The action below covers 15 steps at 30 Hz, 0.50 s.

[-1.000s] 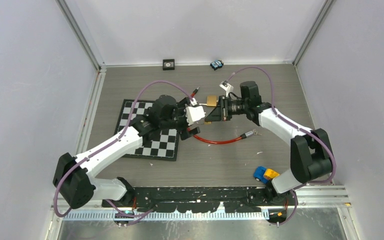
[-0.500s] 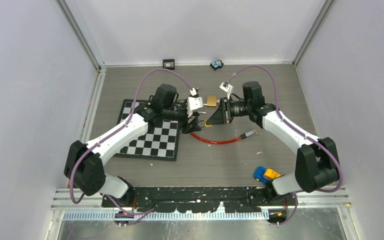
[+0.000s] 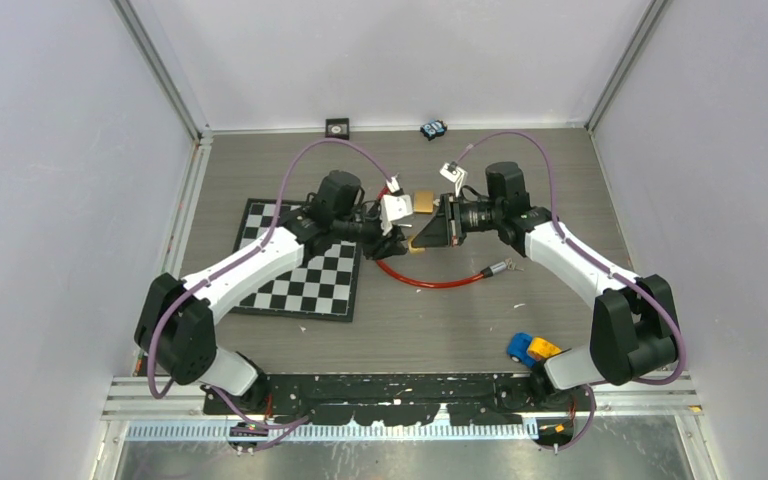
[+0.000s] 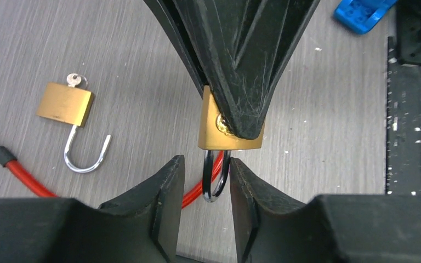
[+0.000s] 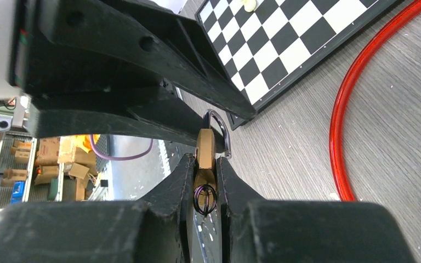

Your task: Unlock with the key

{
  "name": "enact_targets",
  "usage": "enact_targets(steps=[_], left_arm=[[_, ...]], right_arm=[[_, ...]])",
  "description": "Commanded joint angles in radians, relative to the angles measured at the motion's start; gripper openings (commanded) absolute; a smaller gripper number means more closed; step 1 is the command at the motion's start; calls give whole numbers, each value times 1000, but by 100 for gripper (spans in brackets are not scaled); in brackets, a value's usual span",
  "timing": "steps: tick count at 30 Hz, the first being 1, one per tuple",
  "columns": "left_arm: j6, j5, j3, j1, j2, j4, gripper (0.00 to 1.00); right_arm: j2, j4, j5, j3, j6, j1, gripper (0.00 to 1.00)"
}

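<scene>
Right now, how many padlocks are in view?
2. The held padlock is pinched in the right gripper above the table; the loose padlock lies on the table near the red cable, shackle open, key inserted. Arms could hide others.

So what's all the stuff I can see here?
held padlock: one, gold, pinched in the right gripper
open padlock: one, gold, lying on the table
keys: silver, in the open padlock and at the red cable's end
cable: one, red, curved beside the checkerboard
checkerboard: one, black and white, table's left part
toy car: one, blue and yellow, near edge
black square: one, back wall
blue thing: one, back wall
left gripper: black, fingers either side of the held padlock's loop
right gripper: black, gripping it
</scene>
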Motion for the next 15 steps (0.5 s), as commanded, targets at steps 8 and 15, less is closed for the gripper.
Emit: enact_targets(steps=[8, 15], left_arm=[[134, -636, -204, -169, -69, 406, 38], [126, -812, -238, -177, -93, 511, 45]], right_arm=[[6, 136, -26, -25, 108, -10, 1], [43, 139, -16, -31, 114, -19, 1]])
